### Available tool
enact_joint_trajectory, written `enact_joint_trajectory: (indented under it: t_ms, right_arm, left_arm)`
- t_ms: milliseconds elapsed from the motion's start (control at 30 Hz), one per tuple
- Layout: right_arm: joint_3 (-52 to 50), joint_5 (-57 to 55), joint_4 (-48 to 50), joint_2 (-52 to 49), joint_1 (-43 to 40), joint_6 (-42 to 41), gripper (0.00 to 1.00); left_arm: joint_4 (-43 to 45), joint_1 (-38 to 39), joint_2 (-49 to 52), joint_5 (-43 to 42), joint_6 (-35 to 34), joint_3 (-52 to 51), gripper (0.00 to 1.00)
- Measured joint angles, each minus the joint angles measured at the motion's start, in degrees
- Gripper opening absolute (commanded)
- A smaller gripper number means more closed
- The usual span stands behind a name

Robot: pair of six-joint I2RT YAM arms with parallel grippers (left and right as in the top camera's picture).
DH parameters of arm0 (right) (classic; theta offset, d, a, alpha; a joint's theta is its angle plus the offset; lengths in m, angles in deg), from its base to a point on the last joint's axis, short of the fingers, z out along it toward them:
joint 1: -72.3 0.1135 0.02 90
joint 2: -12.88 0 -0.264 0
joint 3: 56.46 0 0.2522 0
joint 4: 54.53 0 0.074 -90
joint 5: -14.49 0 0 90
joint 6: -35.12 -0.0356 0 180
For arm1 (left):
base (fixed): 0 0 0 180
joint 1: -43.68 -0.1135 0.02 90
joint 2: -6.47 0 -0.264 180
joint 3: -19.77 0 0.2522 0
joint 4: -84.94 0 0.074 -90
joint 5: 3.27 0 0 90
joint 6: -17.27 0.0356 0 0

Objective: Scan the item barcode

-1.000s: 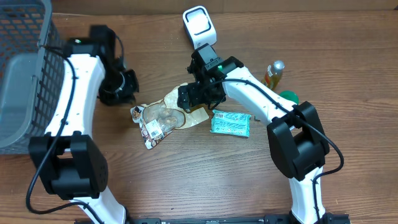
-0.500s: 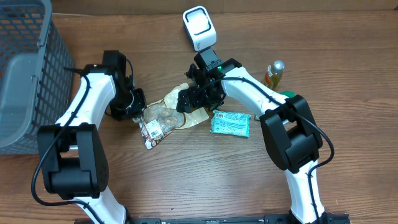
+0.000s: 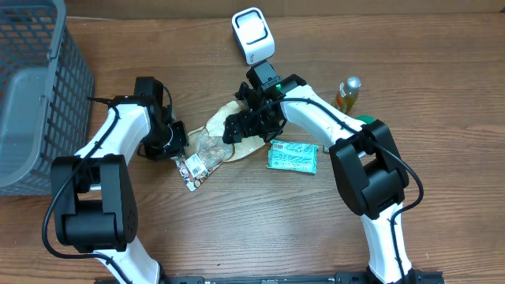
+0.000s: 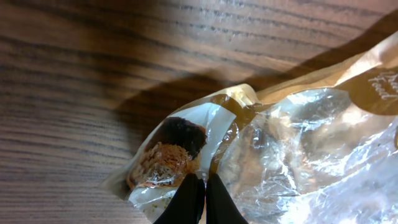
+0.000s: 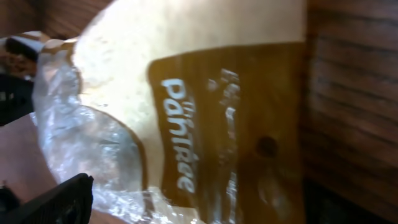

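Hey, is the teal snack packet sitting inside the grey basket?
No, the teal packet lies on the wooden table next to the pastry bag, well apart from the grey basket.

Mock shop checkout: white barcode scanner (image 3: 252, 34), grey shopping basket (image 3: 35, 71), teal snack packet (image 3: 293, 156) and bottle (image 3: 347, 93) on a wooden table (image 3: 260, 229).

Clear-and-tan pastry bag (image 3: 217, 146) lay flat near the middle of the table (image 3: 237, 237), white barcode label (image 3: 192, 167) face-up at its near-left end, white scanner (image 3: 252, 33) by the far edge.
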Motion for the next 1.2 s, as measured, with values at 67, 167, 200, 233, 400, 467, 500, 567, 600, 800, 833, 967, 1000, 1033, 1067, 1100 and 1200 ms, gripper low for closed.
enact_joint_trajectory:
  t_ms: [67,167,200,233,400,467,500,567,600,800,833,967,1000,1033,1067,1100,1200]
  right_arm:
    - [0.0,1.6,0.4,0.0,0.0,0.0,0.98]
    - [0.0,3.0,0.9,-0.2,0.0,-1.0,0.98]
    - [0.0,3.2,1.0,-0.3,0.0,-1.3,0.98]
    - [0.0,3.4,1.2,-0.6,0.0,-1.9,0.98]
    - [0.4,8.3,2.1,-1.8,0.0,-3.0,0.93]
    - [0.5,11.6,2.9,-2.7,0.0,-3.3,0.88]
    - [0.5,13.3,3.1,-3.2,0.0,-3.4,0.86]
    - [0.5,17.2,3.6,-4.2,0.0,-3.7,0.85]
    - [0.5,18.9,3.9,-4.6,0.0,-3.8,0.85]
    - [0.5,22.2,5.7,-5.5,0.4,-3.8,0.82]
    - [0.5,22.3,6.1,-5.6,0.6,-3.8,0.81]
    - [0.5,22.7,7.3,-5.9,2.1,-3.8,0.74]
    - [0.5,22.6,7.5,-6.0,2.4,-3.9,0.72]
    - [0.5,22.5,7.7,-6.1,2.9,-3.8,0.68]
    - [0.5,22.3,7.8,-6.1,3.2,-4.0,0.63]
    - [0.5,22.2,7.9,-6.1,3.6,-3.9,0.59]
    - [0.5,22.2,8.0,-6.1,4.2,-3.9,0.49]
  left_arm:
    - [0.4,0.0,0.0,0.0,0.0,0.0,0.04]
    - [0.8,0.0,0.0,0.0,0.0,0.0,0.05]
    - [0.8,0.0,0.0,0.0,0.0,0.0,0.04]
    - [0.8,0.0,0.0,0.0,0.0,0.0,0.04]
    - [0.8,0.0,0.0,0.0,0.0,-0.1,0.04]
    - [0.8,0.0,0.0,0.0,0.0,-0.1,0.04]
    - [0.9,0.0,0.0,0.0,0.0,-0.1,0.04]
    - [1.0,0.0,0.0,0.0,0.0,-0.1,0.04]
    - [1.0,0.0,0.0,0.0,0.0,-0.1,0.04]
    - [1.0,0.0,0.0,0.0,0.0,-0.1,0.04]
    - [1.0,0.0,0.0,0.0,0.0,-0.1,0.04]
    - [1.1,0.0,0.0,0.0,0.0,-0.1,0.04]
    - [1.2,0.0,0.0,0.0,0.0,-0.1,0.04]
    - [1.2,0.0,0.0,0.1,0.0,-0.1,0.04]
    - [1.2,0.0,0.0,0.2,0.0,-0.1,0.04]
    - [1.2,0.0,0.0,0.3,0.0,-0.1,0.04]
    - [1.2,0.0,0.0,0.8,0.0,-0.1,0.04]
